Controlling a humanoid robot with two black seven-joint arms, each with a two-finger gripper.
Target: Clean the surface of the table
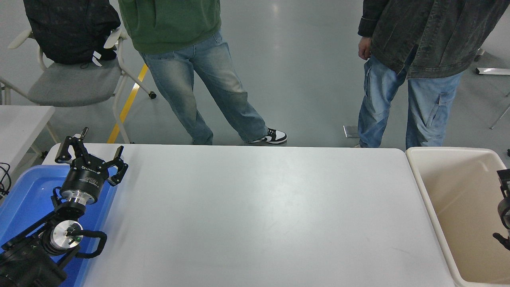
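Right tool point(503, 191) sat over beige bin point(422, 187), state unclear; white surface point(259, 215) stretched leftward from it. Left tool point(89, 157) parked, splayed apart.

Right gripper point(503, 191) cut off at the edge (jaws unreadable), over beige bin point(422, 175)
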